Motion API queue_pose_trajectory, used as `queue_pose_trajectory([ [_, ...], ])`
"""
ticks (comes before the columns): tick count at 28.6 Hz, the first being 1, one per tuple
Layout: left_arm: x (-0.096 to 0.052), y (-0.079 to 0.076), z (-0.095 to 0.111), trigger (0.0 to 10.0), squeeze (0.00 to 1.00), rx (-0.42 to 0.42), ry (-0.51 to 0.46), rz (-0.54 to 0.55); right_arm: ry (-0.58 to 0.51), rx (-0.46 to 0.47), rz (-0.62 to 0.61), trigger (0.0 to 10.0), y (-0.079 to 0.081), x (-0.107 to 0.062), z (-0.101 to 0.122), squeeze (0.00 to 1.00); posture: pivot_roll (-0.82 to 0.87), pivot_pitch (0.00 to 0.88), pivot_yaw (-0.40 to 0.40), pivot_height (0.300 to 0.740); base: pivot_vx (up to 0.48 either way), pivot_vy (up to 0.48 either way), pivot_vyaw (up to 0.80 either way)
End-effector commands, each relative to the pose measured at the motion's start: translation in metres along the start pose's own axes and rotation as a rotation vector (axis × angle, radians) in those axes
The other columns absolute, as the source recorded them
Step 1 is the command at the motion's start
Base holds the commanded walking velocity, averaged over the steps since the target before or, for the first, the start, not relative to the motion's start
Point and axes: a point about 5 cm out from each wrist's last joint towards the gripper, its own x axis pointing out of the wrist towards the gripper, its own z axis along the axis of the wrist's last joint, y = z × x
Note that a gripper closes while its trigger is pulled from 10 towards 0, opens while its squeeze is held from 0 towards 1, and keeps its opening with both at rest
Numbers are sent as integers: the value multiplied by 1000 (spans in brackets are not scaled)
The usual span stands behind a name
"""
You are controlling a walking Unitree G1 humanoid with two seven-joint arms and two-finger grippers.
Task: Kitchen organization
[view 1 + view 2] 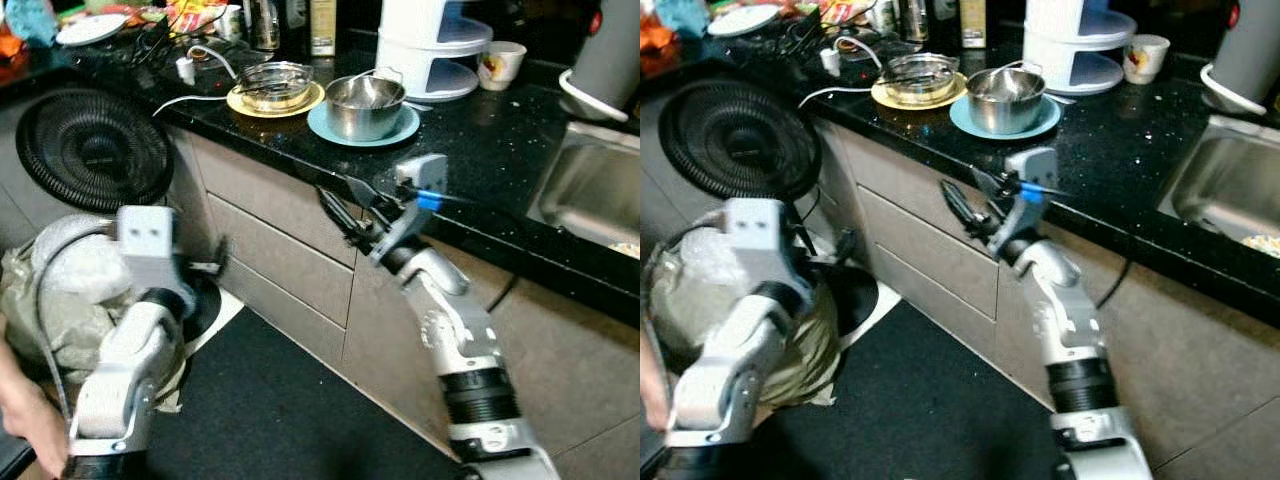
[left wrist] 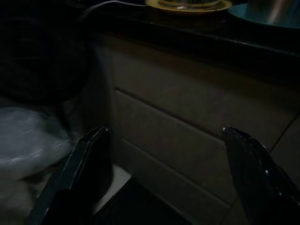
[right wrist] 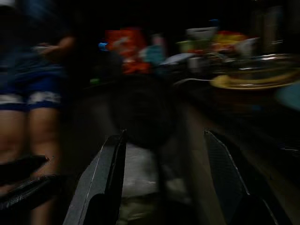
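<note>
The left gripper [image 2: 161, 178] hangs low in front of the beige drawer fronts [image 1: 290, 250], its fingers spread apart on nothing, near a crumpled plastic bag [image 1: 70, 290] on the floor. The right gripper [image 1: 350, 205] is raised at the front edge of the black tabletop [image 1: 480, 150], fingers apart and empty, pointing along that edge toward the black fan [image 1: 95, 150]. Just beyond it on the tabletop, a steel bowl [image 1: 365, 105] sits upright on a teal plate [image 1: 362, 128], beside a glass bowl [image 1: 275, 85] on a yellow plate [image 1: 275, 100]. A person's hand [image 1: 28, 420] shows at the lower left.
</note>
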Motion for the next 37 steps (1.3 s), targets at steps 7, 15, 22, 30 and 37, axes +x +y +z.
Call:
queue_pose_trajectory([
  [7, 0, -4, 6, 10000, 0, 20, -34, -43, -17, -29, -70, 10000, -7, 2, 5, 0, 20, 0, 17, 740, 212, 0, 0],
  [15, 1, -5, 7, 10000, 0, 21, -40, -54, -27, -35, -79, 10000, -8, 5, 8, 0, 21, 0, 18, 740, 331, 0, 0],
  [22, 2, -7, 7, 10000, 0, 22, -42, -64, -40, -39, -81, 10000, -6, 8, 11, 0, 21, 0, 16, 740, 343, 0, 0],
  [30, 2, -9, 12, 10000, 0, 20, -56, -78, -79, -37, -88, 10000, -5, 12, 20, 0, 22, 0, 16, 740, 357, 0, 0],
  [37, 2, -12, 15, 10000, 0, 17, -69, -93, -126, -52, -112, 10000, -7, 16, 33, 86, 20, 0, 15, 740, 371, 0, 0],
])
